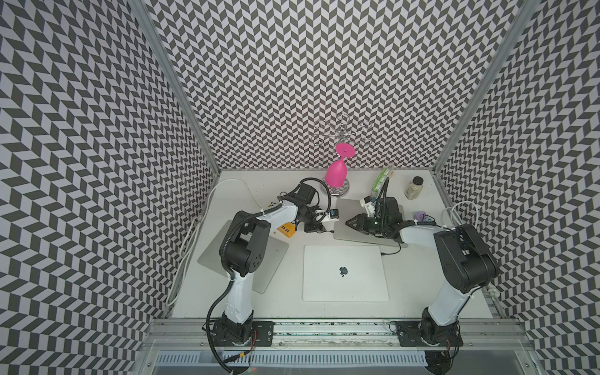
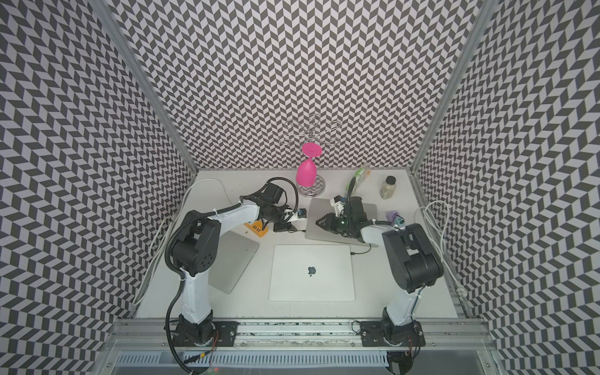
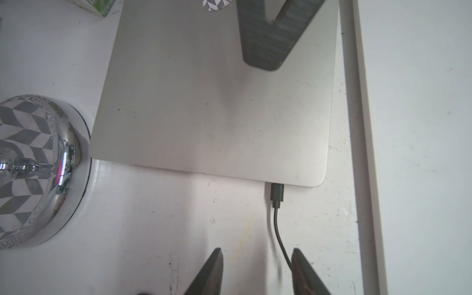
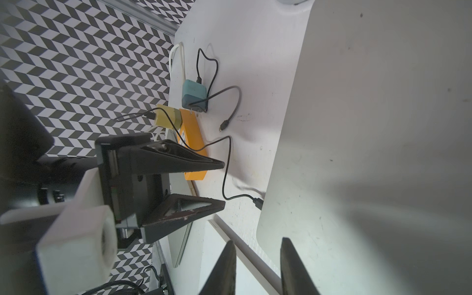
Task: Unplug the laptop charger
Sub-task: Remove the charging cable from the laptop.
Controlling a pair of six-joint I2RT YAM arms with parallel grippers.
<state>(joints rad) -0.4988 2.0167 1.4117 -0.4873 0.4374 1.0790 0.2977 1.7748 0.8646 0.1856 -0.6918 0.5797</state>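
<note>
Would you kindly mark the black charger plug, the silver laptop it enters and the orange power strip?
black charger plug [image 3: 277, 192], left wrist view, body.
silver laptop [image 3: 217, 115], left wrist view, lid.
orange power strip [image 4: 194, 132], right wrist view, top face.

Black-and-white chevron walls [image 1: 292, 81] enclose a white tabletop [image 1: 283, 308] on three sides.

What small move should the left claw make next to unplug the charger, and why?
Probably ease the left claw forward along the cable until its open jaws straddle the plug. The plug is seated in the edge of the laptop, and the claw hangs short of it.
</note>
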